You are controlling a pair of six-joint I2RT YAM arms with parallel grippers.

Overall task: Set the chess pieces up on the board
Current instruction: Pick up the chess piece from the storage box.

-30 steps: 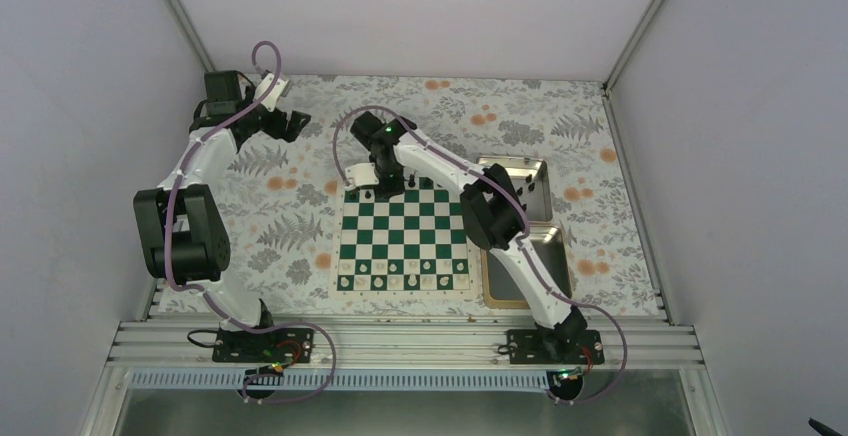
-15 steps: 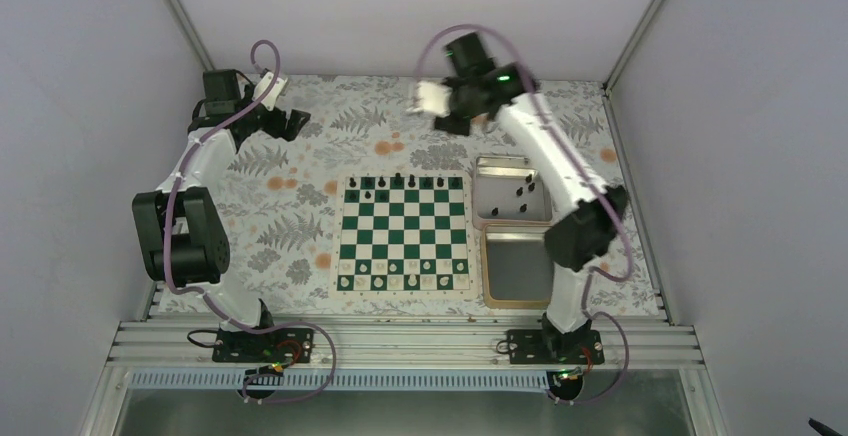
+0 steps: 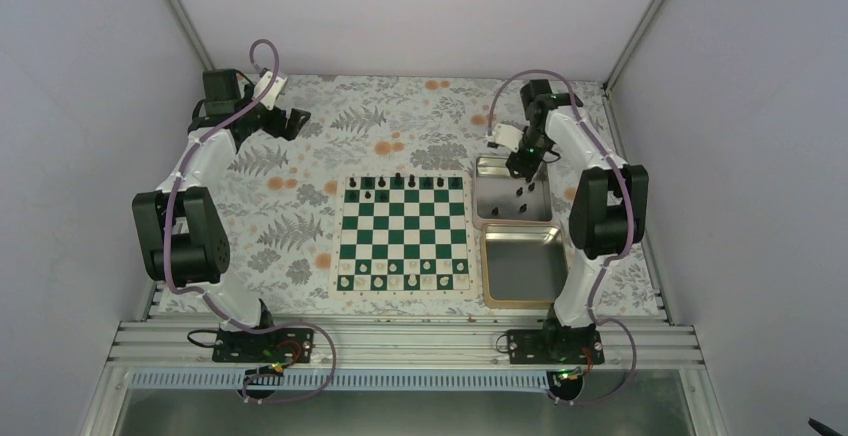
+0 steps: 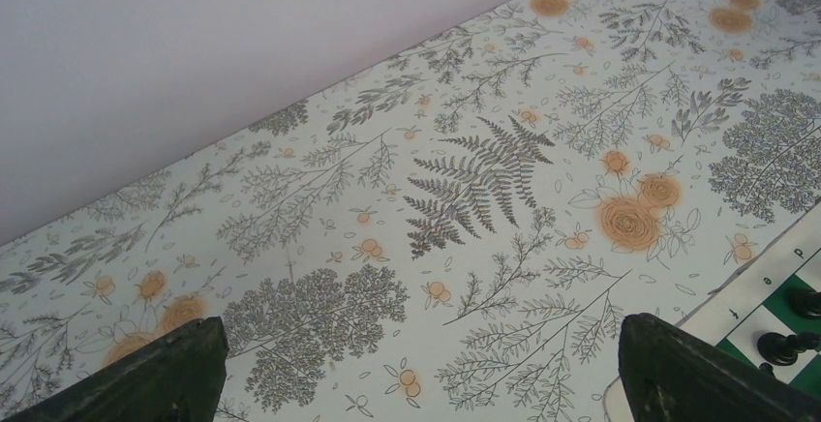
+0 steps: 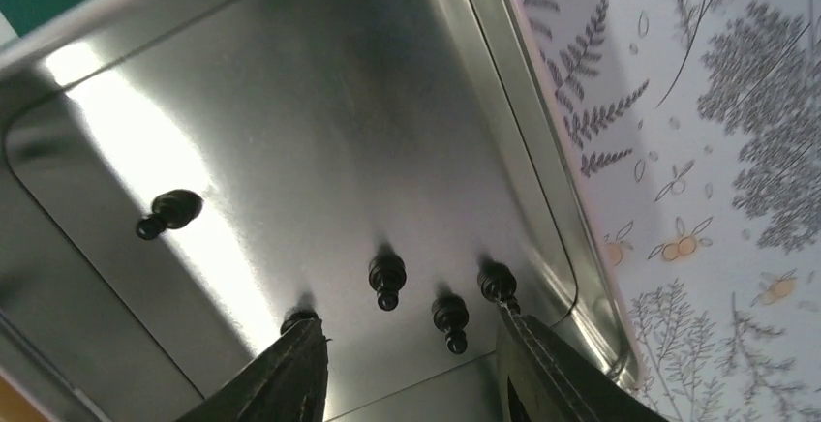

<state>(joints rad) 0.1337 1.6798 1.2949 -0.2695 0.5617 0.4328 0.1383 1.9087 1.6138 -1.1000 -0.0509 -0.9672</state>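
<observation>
The green and white board [image 3: 404, 237] lies mid-table. Several black chess pieces [image 3: 398, 182] stand along its far row. Small white pieces fill its near rows. My right gripper [image 3: 522, 164] hangs open over the far silver tin [image 3: 484, 196]. In the right wrist view the right gripper [image 5: 411, 349] is open above several black pieces in that tin [image 5: 290, 74]: one standing at the left [image 5: 169, 211], one upright in the middle [image 5: 387, 278], another [image 5: 450, 318] beside it. Two more are partly hidden by the fingertips. My left gripper [image 3: 290, 124] is open and empty, far left of the board.
A second silver tin [image 3: 520, 301] sits nearer, right of the board, with nothing in it. The left wrist view shows the floral tablecloth [image 4: 465, 180], the board's corner [image 4: 765, 296] with two black pieces at the lower right, and the back wall [image 4: 194, 45].
My right arm has swung from the far left end of the board's far row, up and right, and now hangs over the far tin. The left arm has not moved.
</observation>
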